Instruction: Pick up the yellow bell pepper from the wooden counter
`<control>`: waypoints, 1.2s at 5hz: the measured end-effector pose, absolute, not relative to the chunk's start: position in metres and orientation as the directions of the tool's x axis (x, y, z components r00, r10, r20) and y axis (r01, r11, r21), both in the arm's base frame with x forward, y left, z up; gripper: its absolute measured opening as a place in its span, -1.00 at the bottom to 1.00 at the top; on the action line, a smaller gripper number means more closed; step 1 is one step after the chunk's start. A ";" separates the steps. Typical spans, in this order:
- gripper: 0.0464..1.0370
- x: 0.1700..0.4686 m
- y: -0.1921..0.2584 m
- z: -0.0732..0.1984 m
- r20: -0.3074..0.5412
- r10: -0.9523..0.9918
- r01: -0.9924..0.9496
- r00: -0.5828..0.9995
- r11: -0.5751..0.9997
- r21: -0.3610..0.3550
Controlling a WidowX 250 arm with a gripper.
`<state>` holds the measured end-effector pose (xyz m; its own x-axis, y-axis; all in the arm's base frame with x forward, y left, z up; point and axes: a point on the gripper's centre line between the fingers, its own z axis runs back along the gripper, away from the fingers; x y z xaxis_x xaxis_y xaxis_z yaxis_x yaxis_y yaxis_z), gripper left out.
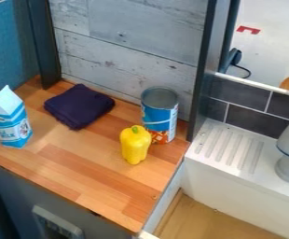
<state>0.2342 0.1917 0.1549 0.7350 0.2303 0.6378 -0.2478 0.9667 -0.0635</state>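
Fingers' spread, and anything they held, could not be told. A glossy yellow bell pepper (134,146) with a green stem stood upright on the striped wooden counter (79,170), just beside an open, cylindrical blue-and-white can (158,116)

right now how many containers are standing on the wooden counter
2: a blue and white carton at the left, and an open can at the back right, just behind the yellow pepper.
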 end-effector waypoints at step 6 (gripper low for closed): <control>0.93 0.316 0.111 0.104 0.506 -0.308 0.443 0.805 0.881 -0.168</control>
